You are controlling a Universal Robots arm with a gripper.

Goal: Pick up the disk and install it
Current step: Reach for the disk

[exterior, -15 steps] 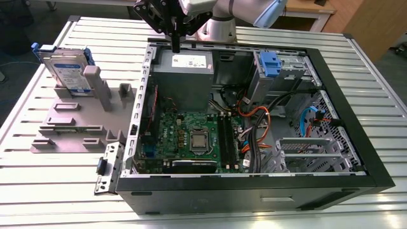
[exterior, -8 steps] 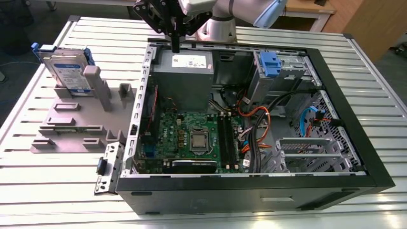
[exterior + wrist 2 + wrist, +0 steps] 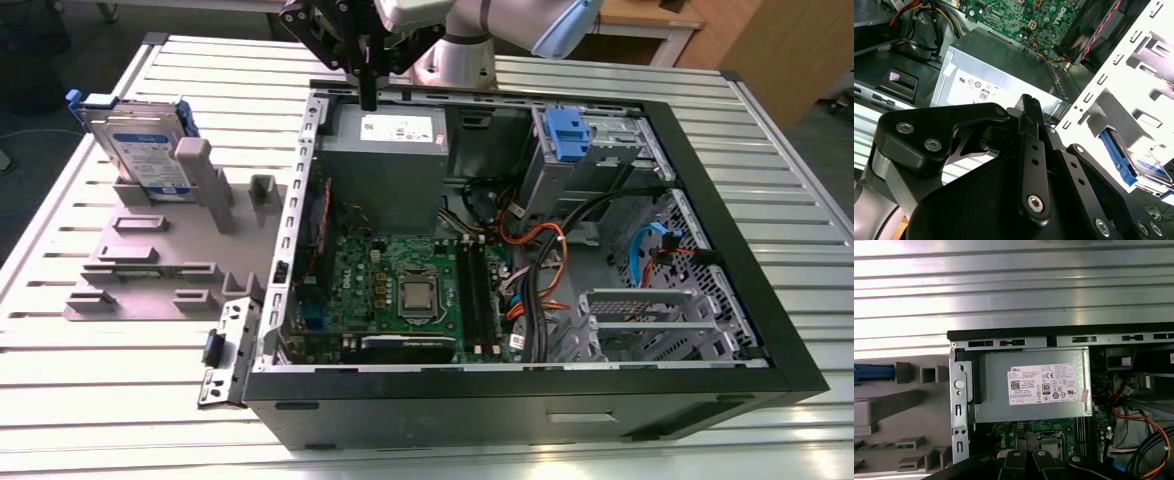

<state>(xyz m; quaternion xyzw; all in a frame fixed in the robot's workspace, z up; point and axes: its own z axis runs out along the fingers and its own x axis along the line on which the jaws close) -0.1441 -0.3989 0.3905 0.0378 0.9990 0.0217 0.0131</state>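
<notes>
The disk (image 3: 139, 148) stands on edge in a grey holder (image 3: 147, 262) on the exterior view's left. It is silver with a white-and-blue label and blue rails. A corner of the disk (image 3: 1148, 169) appears in the second wrist view, and its blue rail (image 3: 873, 373) in the first wrist view. My gripper (image 3: 367, 100) hangs above the back edge of the open computer case (image 3: 534, 385), over the grey metal box, well to the right of the disk. Both wrist views show the gripper (image 3: 1029, 102) (image 3: 1027, 456) shut, with its fingers together and nothing between them.
The grey metal box with a white sticker (image 3: 384, 150) sits in the case's back corner. A motherboard (image 3: 400, 290) lies below it, with cables (image 3: 561, 250) and a drive bay with a blue latch (image 3: 566, 134) beside it. Everything rests on a slatted metal table (image 3: 107, 400).
</notes>
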